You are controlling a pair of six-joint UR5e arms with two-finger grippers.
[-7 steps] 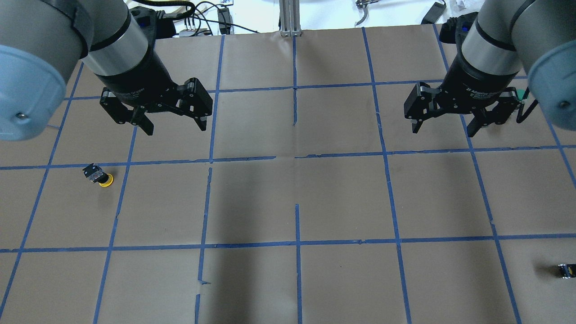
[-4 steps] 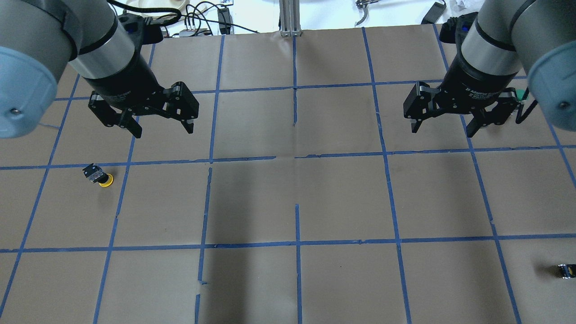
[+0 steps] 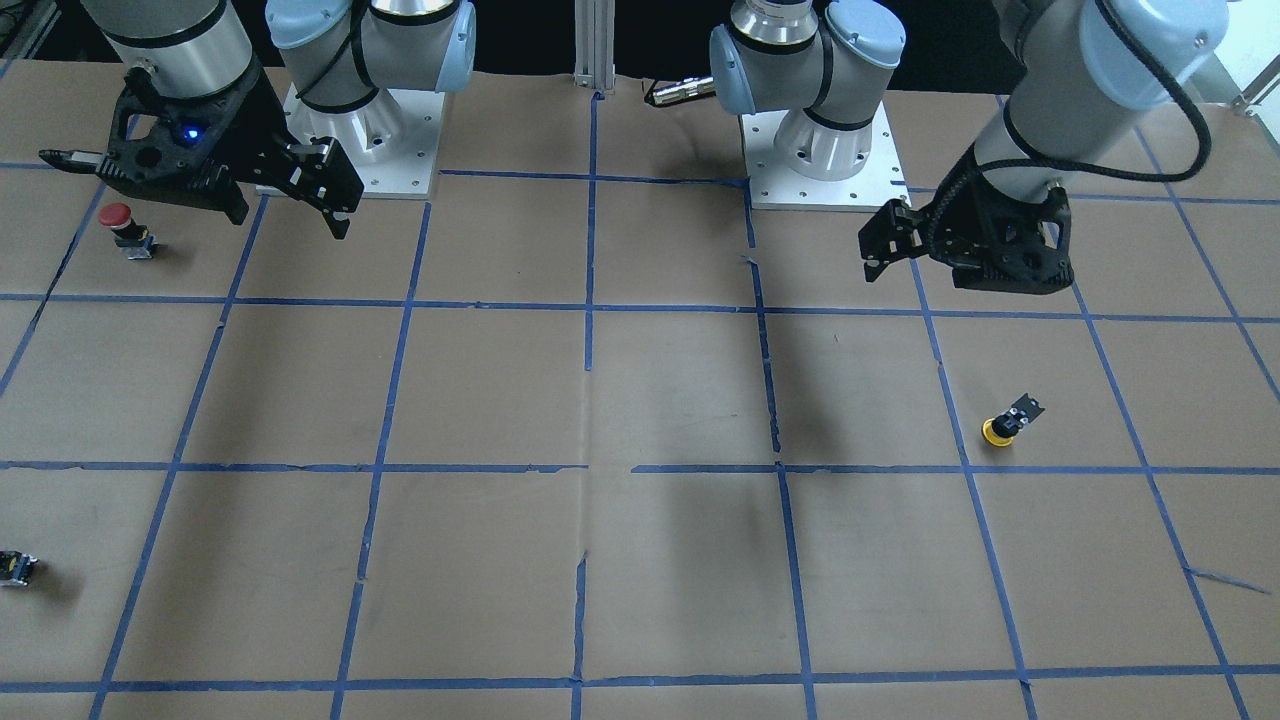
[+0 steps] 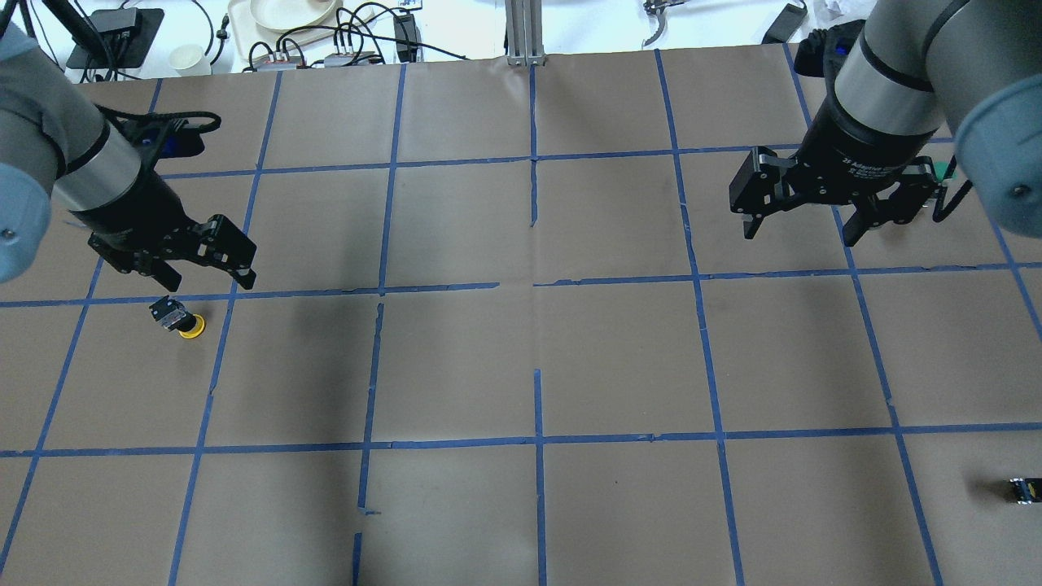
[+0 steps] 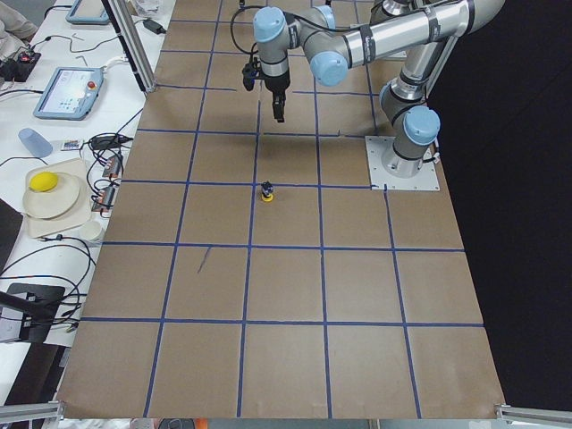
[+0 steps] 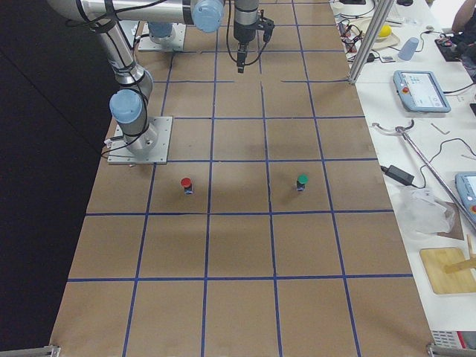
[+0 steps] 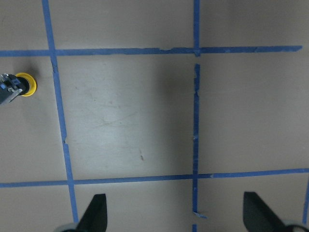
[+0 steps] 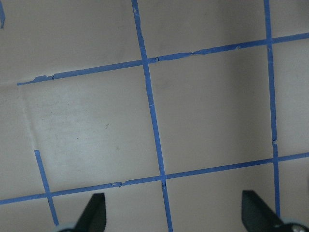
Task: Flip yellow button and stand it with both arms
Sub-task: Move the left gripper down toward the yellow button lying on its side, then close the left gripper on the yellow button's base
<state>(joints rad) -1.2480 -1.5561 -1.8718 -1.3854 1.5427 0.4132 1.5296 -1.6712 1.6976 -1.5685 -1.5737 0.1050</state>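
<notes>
Toward the left edge of the overhead view, the yellow button [image 4: 181, 319] is lying tipped over on the paper-covered table [image 4: 619, 358]. It sits just below a blue tape line, with its black body pointing up-left and its round cap down-right. The left gripper [image 4: 210, 282] is hovering just above it in the frame and slightly to the right. Its jaws are spread wide and gripping nothing. In the left wrist view the button is sitting at the far left edge, so it is not lined up between the fingertips [image 7: 94, 215].

The right gripper [image 4: 799, 236] is hanging in the upper right of the overhead view, well apart from the button. It too is wide open and empty.

The button looks small, light and rigid, probably hard plastic. The domed cap is likely smooth and prone to rolling or slipping out of a pinch. The squarer black body seems the safer place to take hold, with the fingers closing across its flat sides. Being so light, it may skid or pivot if one finger touches first. Holding by the body would leave the cap free for the other arm.
</notes>
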